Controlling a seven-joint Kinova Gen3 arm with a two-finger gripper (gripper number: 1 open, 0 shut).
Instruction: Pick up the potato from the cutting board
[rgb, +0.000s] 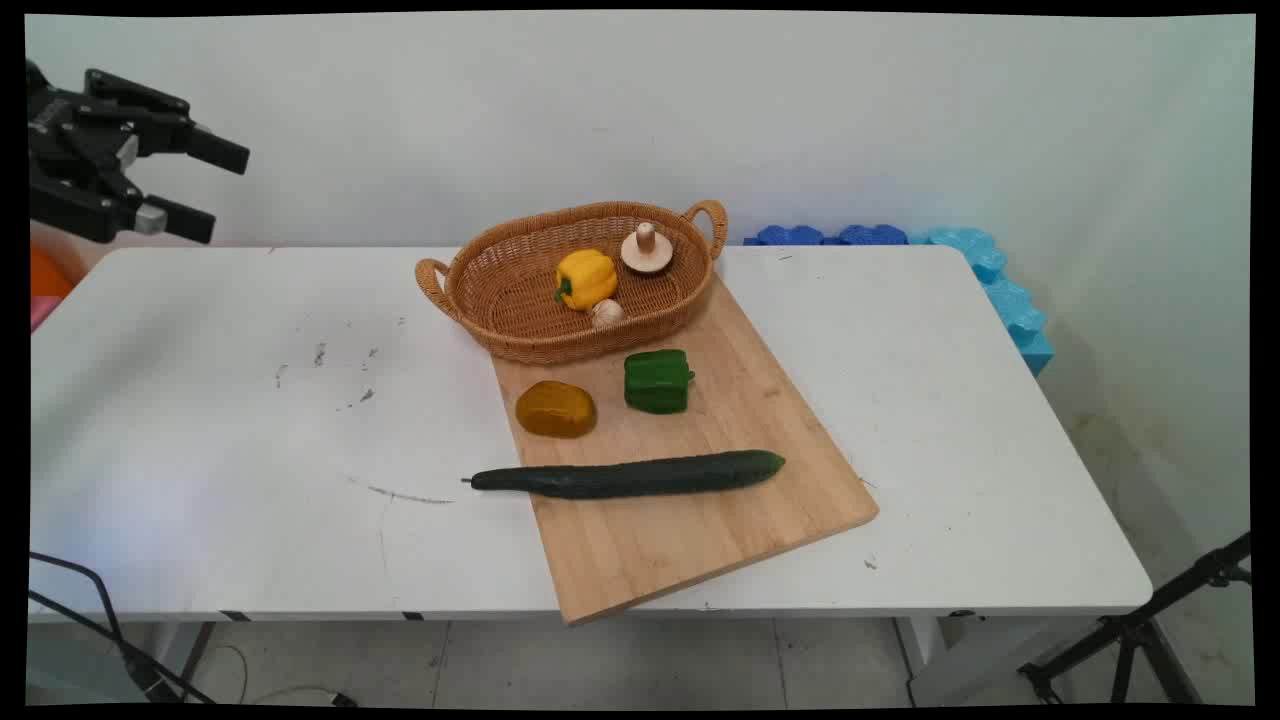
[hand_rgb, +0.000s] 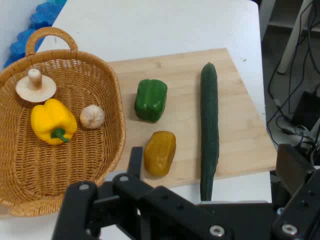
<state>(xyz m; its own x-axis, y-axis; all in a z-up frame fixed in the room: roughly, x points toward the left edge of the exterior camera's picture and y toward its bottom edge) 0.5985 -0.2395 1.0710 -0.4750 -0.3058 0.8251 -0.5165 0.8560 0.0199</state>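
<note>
Pincer: the black pincer (rgb: 205, 190) hangs high at the upper left, well off the table (rgb: 200, 420) and apart from everything on it; its two fingers stand spread with a clear gap, and nothing is between them
Nearest things: from the hand view it looks down toward the brown lump (hand_rgb: 160, 152) and the near end of the cucumber (hand_rgb: 209, 130), though none is within its reach as it stands
Board: a wooden cutting board (rgb: 700, 520) lies askew on the table, one corner jutting past the near edge; it serves as a flat bed for the loose vegetables
On the board: the cucumber (rgb: 630, 475) lies across it with its stem end overhanging onto the table; behind it sit the brown lump (rgb: 555, 408) and a green pepper (rgb: 657, 380), just beside each other and not touching
Basket: a wicker basket (rgb: 500, 300) with two handles rests partly on the board's far end; its wall keeps a yellow pepper (rgb: 585, 277), a mushroom (rgb: 646, 250) and a garlic bulb (rgb: 607, 312) together
Around: blue foam blocks (rgb: 1000, 290) behind the table's far right corner
In the way: nothing stands above the board; the basket wall rises close behind the brown lump
</note>
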